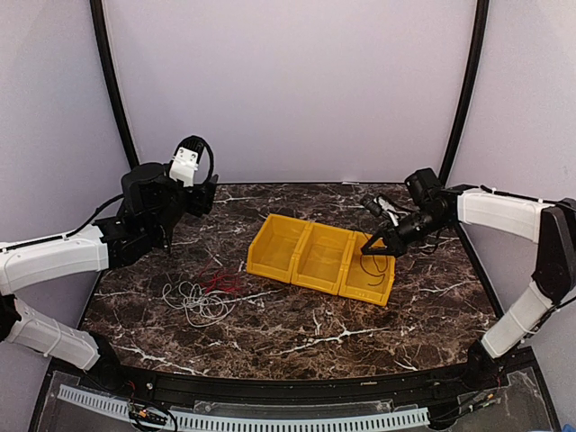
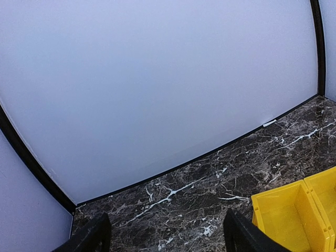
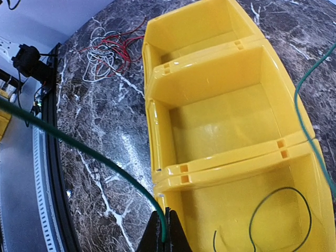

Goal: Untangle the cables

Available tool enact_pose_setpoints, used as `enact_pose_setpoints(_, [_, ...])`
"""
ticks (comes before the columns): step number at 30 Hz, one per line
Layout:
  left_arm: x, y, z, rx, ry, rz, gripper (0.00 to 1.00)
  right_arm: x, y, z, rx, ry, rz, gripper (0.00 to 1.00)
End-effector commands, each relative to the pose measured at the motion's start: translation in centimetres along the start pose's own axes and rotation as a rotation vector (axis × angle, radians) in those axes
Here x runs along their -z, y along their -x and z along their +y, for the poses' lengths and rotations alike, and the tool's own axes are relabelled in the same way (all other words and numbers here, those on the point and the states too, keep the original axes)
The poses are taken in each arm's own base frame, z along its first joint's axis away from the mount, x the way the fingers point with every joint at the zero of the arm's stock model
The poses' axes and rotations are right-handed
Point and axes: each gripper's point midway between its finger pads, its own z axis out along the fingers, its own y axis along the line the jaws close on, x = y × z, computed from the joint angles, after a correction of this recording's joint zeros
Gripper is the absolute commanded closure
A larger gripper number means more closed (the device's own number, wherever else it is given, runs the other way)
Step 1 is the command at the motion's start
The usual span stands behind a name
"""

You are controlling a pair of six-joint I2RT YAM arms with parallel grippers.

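The white cable [image 1: 193, 301] and the red cable [image 1: 219, 282] lie in a loose tangle on the marble table, left of the yellow bins; both also show in the right wrist view as white [image 3: 97, 65] and red [image 3: 118, 50] strands. The third cable [image 1: 376, 267] looks black from above and dark green in the right wrist view [image 3: 79, 147]. Part of it loops in the rightmost bin. My right gripper [image 1: 369, 247] [image 3: 164, 233] is shut on it above that bin. My left gripper [image 1: 202, 196] [image 2: 165, 233] is open and empty, raised at the back left.
Three yellow bins [image 1: 270, 236] stand in a row mid-table; their rims [image 3: 210, 163] fill the right wrist view, and one bin corner [image 2: 273, 202] shows in the left wrist view. The table's front rail [image 3: 44, 173] and the flat back wall bound the space.
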Motion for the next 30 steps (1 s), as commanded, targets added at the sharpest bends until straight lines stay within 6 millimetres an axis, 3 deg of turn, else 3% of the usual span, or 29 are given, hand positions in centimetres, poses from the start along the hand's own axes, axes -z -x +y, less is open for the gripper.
enact_pose_setpoints(1, [0.4,0.6,0.3,0.003,0.004,-0.023,0.24,1.0,-1.4,-0.9,0.037,-0.115,0.044,1.00])
enact_pose_setpoints(16, [0.2,0.4,0.1,-0.001,-0.005,-0.019,0.24,0.4,-5.5,-1.4,-0.052,-0.133,0.184,1.00])
enact_pose_setpoints(24, [0.3,0.4,0.2,0.004,-0.004,-0.020,0.24,-1.0,-7.5,-1.5,-0.116,-0.096,0.268,1.00])
enact_pose_setpoints(30, [0.3,0.4,0.1,0.001,-0.003,-0.019,0.24,-1.0,-7.6,-0.9,-0.128,-0.100,0.318,0.81])
